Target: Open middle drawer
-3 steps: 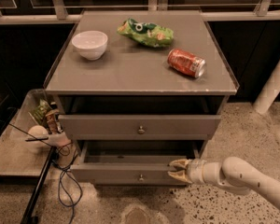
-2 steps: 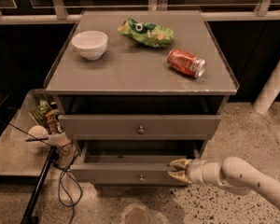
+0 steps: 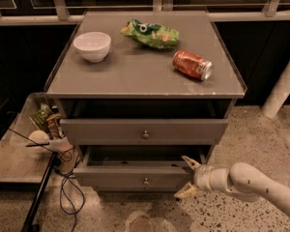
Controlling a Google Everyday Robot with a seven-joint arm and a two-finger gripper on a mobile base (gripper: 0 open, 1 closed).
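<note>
The middle drawer is the lower grey front with a small round knob. It stands pulled out, and its shallow box shows dark behind the front. My gripper is at the drawer's right front corner, on a white arm reaching in from the right. It is open and holds nothing. One fingertip is by the drawer's top edge and the other is low, over the floor. Whether a finger touches the front I cannot tell.
The drawer above has its own knob and stands slightly out under the cabinet top. A white bowl, a green chip bag and a red can lie on top. A bin with clutter and cables are at the left.
The fingers have spread wider apart at the drawer's right corner. The drawer and the arm have hardly moved.
</note>
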